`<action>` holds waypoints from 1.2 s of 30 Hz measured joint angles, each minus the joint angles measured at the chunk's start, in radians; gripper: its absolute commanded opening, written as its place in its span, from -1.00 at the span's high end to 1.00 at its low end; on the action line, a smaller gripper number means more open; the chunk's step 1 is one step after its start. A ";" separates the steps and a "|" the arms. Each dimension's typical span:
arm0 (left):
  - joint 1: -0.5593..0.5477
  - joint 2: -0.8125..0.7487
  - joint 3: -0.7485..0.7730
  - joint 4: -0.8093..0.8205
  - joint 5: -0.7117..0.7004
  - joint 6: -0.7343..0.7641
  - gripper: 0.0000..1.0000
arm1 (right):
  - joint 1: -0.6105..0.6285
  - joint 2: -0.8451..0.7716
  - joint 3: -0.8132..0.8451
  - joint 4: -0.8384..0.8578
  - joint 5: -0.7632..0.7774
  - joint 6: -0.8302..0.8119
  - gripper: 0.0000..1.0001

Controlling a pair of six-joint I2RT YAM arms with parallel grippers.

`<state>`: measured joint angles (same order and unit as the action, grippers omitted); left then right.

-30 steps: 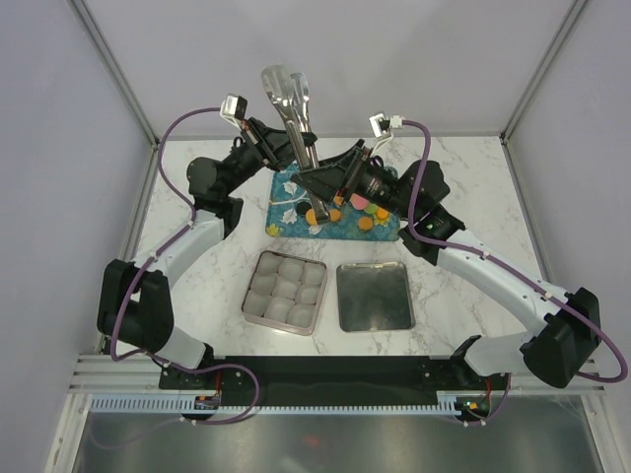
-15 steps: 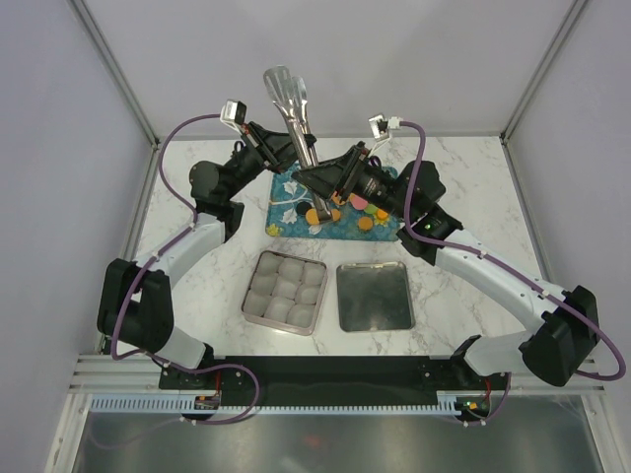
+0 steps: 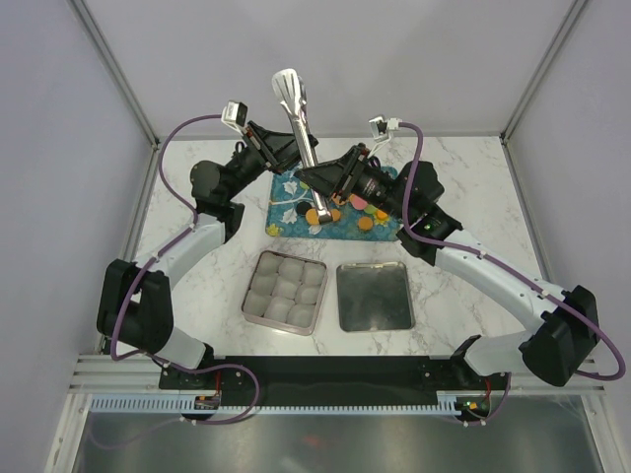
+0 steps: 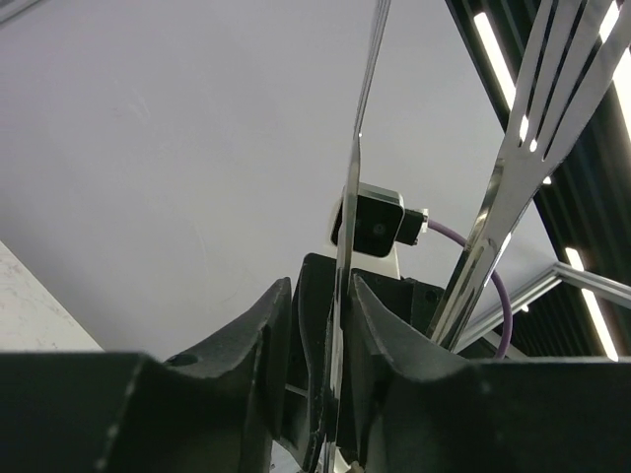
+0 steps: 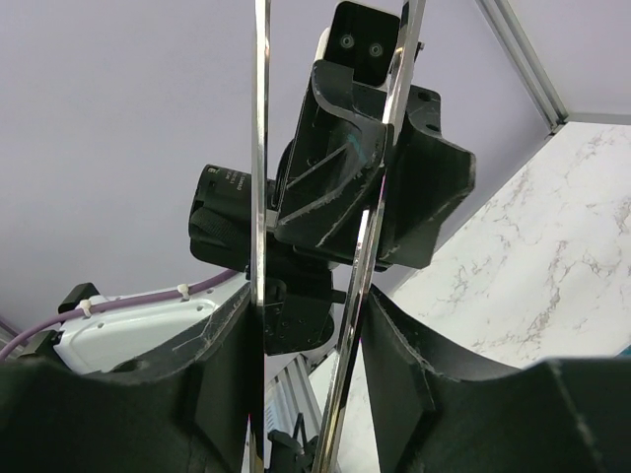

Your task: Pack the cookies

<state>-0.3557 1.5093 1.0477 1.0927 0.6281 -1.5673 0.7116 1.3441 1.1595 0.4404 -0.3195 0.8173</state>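
Observation:
Steel tongs stand upright above the teal tray, handle end down. My right gripper is closing on them low down, and in the right wrist view both tong arms press against the inner faces of that gripper. My left gripper is open around one tong arm. That arm lies against one finger of the left gripper, with a gap to the other. The cookies, mostly orange with pink and green ones, lie on the tray's right half, partly hidden by the right arm.
A square tin with white paper cups in a grid sits in front of the tray. A shallow empty metal square lies to its right. Frame posts stand at the table's back corners.
The tong arms, spread at the top a second ago, have been squeezed together by the closing right gripper. The left gripper has loosened from its tong arm.

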 measured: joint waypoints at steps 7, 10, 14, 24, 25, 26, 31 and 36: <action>0.000 -0.004 0.000 -0.026 0.001 0.023 0.01 | 0.000 -0.005 -0.002 -0.007 0.008 -0.018 0.00; 0.005 -0.005 0.000 -0.033 0.002 0.028 -0.05 | 0.000 -0.012 -0.008 -0.015 0.014 -0.028 0.00; 0.019 -0.005 0.000 -0.044 0.002 0.029 -0.10 | 0.000 -0.025 -0.012 -0.022 0.023 -0.037 0.01; 0.094 -0.005 0.019 -0.050 0.010 0.029 -0.14 | -0.009 -0.050 -0.034 -0.061 0.033 -0.051 0.05; 0.105 -0.005 0.022 -0.051 0.011 0.029 -0.14 | -0.011 -0.051 -0.037 -0.064 0.034 -0.052 0.05; 0.115 -0.005 0.023 -0.052 0.011 0.029 -0.14 | -0.014 -0.054 -0.040 -0.068 0.034 -0.053 0.05; 0.163 -0.004 0.023 -0.066 0.025 0.029 -0.14 | -0.024 -0.067 -0.043 -0.098 0.034 -0.060 0.05; 0.201 -0.004 0.023 -0.126 0.036 0.053 -0.13 | -0.035 -0.087 -0.044 -0.140 0.035 -0.077 0.06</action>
<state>-0.1551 1.5055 1.0706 0.9665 0.6643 -1.5139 0.6762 1.2568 1.1152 0.3008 -0.2840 0.7406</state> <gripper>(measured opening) 0.568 0.480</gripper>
